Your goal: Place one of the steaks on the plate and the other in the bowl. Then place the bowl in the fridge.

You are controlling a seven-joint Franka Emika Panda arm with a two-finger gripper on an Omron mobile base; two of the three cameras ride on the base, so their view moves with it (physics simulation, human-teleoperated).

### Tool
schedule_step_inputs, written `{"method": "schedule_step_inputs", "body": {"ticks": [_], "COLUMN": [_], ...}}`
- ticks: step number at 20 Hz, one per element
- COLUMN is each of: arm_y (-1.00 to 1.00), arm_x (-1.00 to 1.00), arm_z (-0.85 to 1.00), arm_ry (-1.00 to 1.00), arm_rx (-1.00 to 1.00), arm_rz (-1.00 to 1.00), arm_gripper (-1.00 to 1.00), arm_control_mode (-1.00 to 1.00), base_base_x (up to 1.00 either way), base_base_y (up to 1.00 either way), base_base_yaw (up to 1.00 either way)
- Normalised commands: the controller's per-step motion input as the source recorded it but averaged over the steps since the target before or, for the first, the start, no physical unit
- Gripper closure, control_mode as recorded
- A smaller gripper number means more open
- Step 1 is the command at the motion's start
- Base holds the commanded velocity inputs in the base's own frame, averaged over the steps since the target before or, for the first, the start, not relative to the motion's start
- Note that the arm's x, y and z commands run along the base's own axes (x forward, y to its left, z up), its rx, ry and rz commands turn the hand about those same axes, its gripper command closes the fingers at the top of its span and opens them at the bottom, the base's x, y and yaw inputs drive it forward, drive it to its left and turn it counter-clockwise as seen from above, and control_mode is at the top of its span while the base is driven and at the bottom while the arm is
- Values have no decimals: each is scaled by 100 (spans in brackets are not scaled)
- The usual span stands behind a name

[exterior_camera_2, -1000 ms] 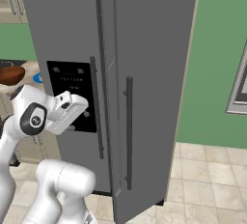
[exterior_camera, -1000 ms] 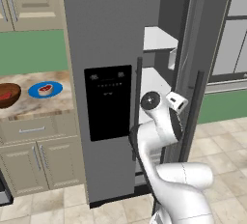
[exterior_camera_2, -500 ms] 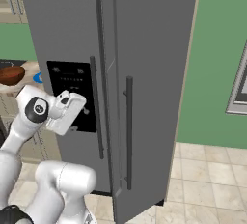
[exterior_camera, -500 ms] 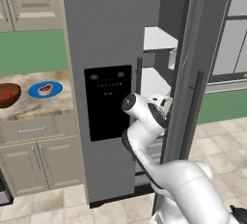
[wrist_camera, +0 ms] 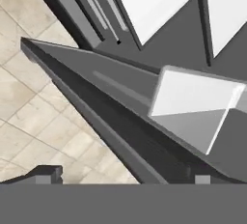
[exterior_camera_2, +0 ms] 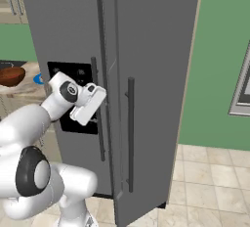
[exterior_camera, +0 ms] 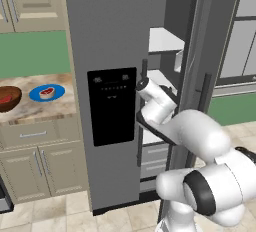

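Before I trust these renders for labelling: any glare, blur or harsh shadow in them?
Left base view: flat even light, no glare; the bowl and plate are small but crisp. Right base view: the fridge door is evenly lit, with no cast shadow. Hand view: tilted and very close, the fridge door's edge and white shelves slightly soft and pixelated.

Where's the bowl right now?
In the left base view the bowl sits at the far left on the counter, just left of the blue plate, well away from the fridge.
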Motion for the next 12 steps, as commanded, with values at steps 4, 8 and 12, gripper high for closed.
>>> {"method": "schedule_step_inputs", "body": {"ticks": [4, 8, 12], "arm_y": [25, 38, -6], "arm_x": [89, 24, 10], "arm_z": [0, -1, 0], "arm_ry": [14, 4, 9], "arm_rx": [-4, -6, -12], "arm_rz": [16, 5, 1], "arm_gripper": [-100, -100, -100], "arm_control_mode": [-100, -100, -100], "base_base_x": [0, 0, 0], "base_base_y": [0, 0, 0], "base_base_yaw": [0, 0, 0]}}
